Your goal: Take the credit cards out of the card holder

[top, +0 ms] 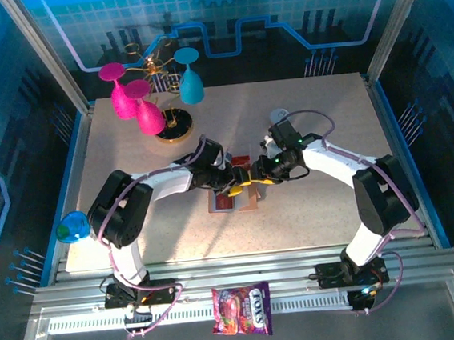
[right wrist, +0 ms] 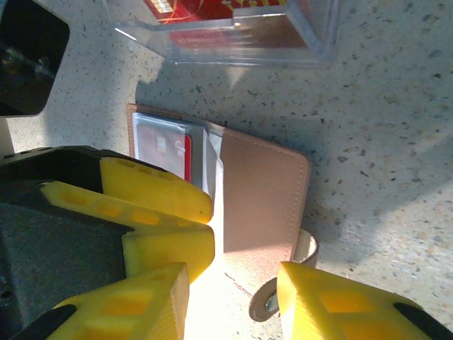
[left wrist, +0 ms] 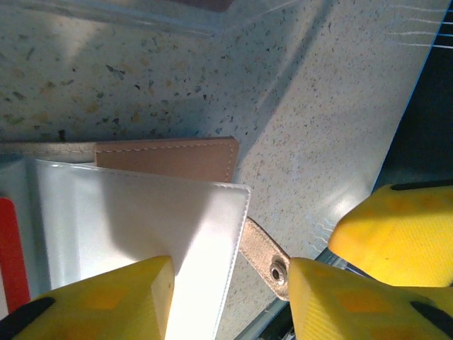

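left gripper (left wrist: 230, 283): nearest your left wrist lens. Its yellow fingers (left wrist: 106, 301) stand apart right over the card holder. One finger covers a corner of the clear pocket, the gap lies over the pocket's edge, and you can see nothing clamped between them.
right gripper (right wrist: 233, 283): its own yellow fingers (right wrist: 340, 304) are partly spread over the strap end of the card holder. Glare fills the gap, so you cannot tell whether it has hold of anything.
card holder (right wrist: 262, 191): tan-brown, lying opened flat on the speckled table (top: 311, 122). In your top view both grippers meet above it.
clear pocket (left wrist: 141, 219): fanned out over the card holder's leather cover and shining white.
credit cards (right wrist: 180, 152): a red one sits inside a pocket of the card holder, just beside the left gripper's fingers.
snap strap (left wrist: 265, 258): sticks out from the card holder's edge with its metal stud showing, under the gap of the left gripper.
clear plastic tray (right wrist: 226, 35): just beyond the card holder and apart from it, with something red and gold-printed inside.
candy packet (top: 242, 309): well on your side of the card holder, on the rail between the arm bases.
goblets (top: 148, 117): pink and blue, well beyond the card holder, towards the far left.
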